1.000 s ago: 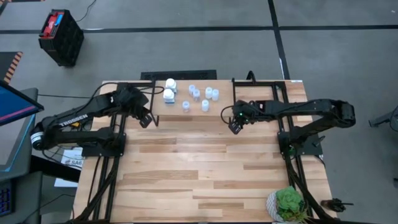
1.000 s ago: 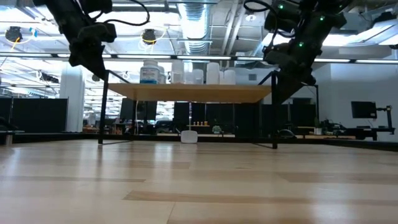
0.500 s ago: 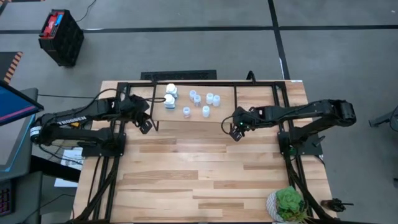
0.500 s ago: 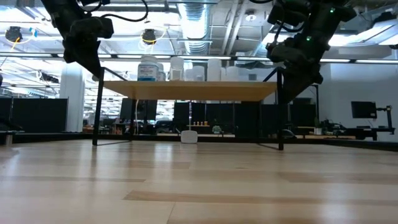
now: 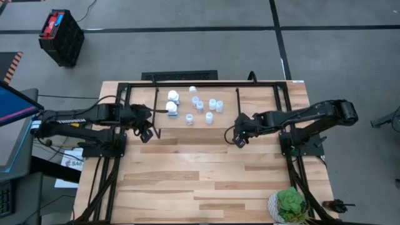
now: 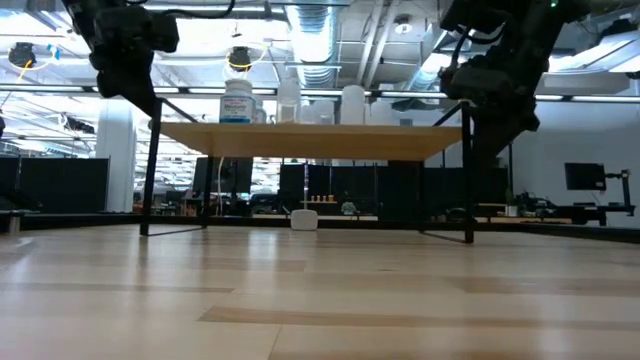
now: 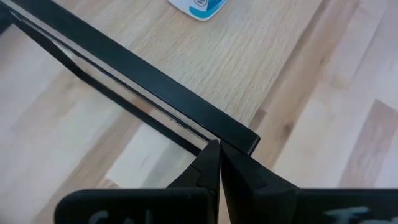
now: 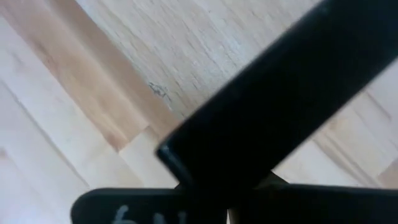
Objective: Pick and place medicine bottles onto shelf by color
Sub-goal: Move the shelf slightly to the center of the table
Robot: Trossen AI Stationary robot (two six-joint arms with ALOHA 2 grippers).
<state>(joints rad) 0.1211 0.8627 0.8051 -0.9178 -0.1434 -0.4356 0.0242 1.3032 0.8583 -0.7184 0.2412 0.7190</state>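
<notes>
The shelf (image 5: pixel 197 122), a light-wood board on thin black legs, stands at the table's far middle; the low view shows the shelf (image 6: pixel 305 143) edge-on. On it stand the medicine bottles: two chunkier white ones (image 5: pixel 172 101) at its left and several small pale ones (image 5: pixel 206 106) beside them. My left gripper (image 5: pixel 147 133) is shut at the shelf's near left corner. My right gripper (image 5: pixel 239 139) is at its near right corner; in its wrist view the black frame hides its fingers. My left gripper has its shut fingertips (image 7: pixel 210 155) on the thin black frame rail (image 7: pixel 239 138), close to the shelf's near left corner. The fingers slant down from the table's left. My right gripper is on the black frame bar (image 8: pixel 267 93) at the near right corner. The bar hides the place of contact.
A green potted plant (image 5: pixel 289 204) stands at the table's near right corner. A black rail frame (image 5: pixel 200 82) runs along the far edge. Bare wood stretches from the shelf to the near edge.
Both grippers have moved toward the table's near edge, still shut. The shelf has come with them toward the near edge, and the bottles on it have stayed upright.
</notes>
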